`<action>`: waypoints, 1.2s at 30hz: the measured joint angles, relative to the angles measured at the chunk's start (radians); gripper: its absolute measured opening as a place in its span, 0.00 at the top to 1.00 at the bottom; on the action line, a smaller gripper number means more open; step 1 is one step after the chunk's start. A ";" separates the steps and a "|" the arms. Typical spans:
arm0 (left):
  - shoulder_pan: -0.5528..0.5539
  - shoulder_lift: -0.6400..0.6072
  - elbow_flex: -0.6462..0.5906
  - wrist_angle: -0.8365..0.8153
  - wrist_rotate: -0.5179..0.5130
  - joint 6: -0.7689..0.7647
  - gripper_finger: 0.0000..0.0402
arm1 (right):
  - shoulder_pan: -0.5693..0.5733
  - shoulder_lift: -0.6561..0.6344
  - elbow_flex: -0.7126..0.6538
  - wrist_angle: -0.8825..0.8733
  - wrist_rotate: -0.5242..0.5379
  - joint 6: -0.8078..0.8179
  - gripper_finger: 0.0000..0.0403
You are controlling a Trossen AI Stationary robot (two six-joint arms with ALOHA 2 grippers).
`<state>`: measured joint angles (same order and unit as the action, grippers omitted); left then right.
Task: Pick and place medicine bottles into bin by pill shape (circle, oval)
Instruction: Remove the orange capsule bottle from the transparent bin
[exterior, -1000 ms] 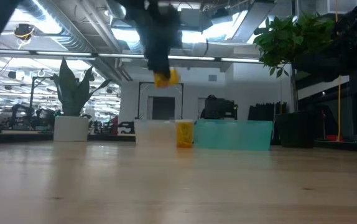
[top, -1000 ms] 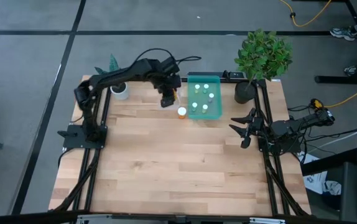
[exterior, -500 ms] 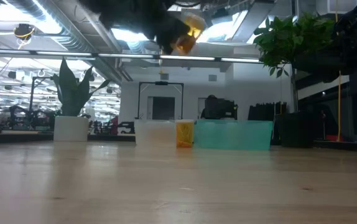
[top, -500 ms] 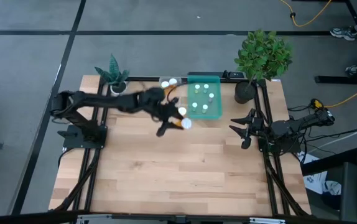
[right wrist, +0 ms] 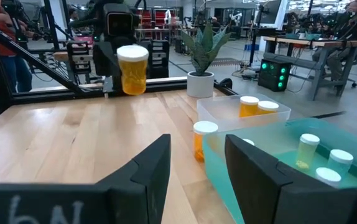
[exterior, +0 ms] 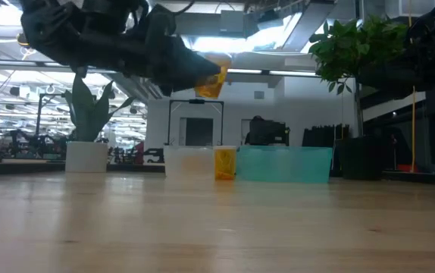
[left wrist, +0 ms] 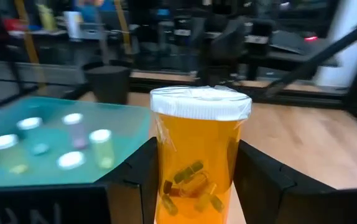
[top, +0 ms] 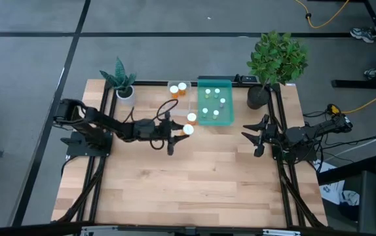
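Two bins sit side by side at the counter's [top: 175,177] far edge: a clear bin [top: 177,91] holding two orange bottles with white caps, and a little apart from it on the right a larger teal bin [top: 215,102] with several small pale bottles inside. No label or writing can be read on any bottle; the only lettering in sight is a few chalky marks on both grippers in the wrist views, too partial to make out. The left gripper [top: 179,131] is clamped on an orange medicine bottle [left wrist: 197,162], held upright and well above the wood, in front of the bins; through its clear orange wall, elongated capsule-like pills show at the bottom. One more orange bottle [top: 192,118] stands on the counter just in front of the bins, near the gap between them, and just beyond the held one. The right gripper [top: 255,136] waits at the counter's right edge with its fingers apart and nothing between them. A snake plant in a white pot [top: 124,92] stands at the far left corner and a leafy plant in a dark pot [top: 259,97] at the far right, beside the teal bin. The near part of the counter is bare wood right out to the black frame rails
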<state>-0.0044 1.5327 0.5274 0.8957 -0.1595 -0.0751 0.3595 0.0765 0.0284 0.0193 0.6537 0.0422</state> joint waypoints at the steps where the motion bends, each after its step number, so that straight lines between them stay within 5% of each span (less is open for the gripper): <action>1: -0.012 0.005 0.001 0.001 -0.036 0.004 0.62 | 0.000 0.000 0.000 0.000 0.000 0.000 0.62; 13: -0.042 0.291 0.021 0.325 -0.091 -0.004 0.62 | 0.000 0.000 0.000 0.000 0.001 -0.025 0.62; 24: -0.069 0.533 0.200 0.335 -0.147 0.004 0.62 | 0.000 0.000 0.000 0.000 0.000 -0.025 0.62; 36: -0.066 0.623 0.249 0.328 -0.149 -0.002 0.62 | 0.000 0.000 0.000 0.000 0.000 -0.022 0.62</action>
<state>-0.0704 2.1555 0.7761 1.2236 -0.3084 -0.0769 0.3595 0.0765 0.0284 0.0195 0.6540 0.0200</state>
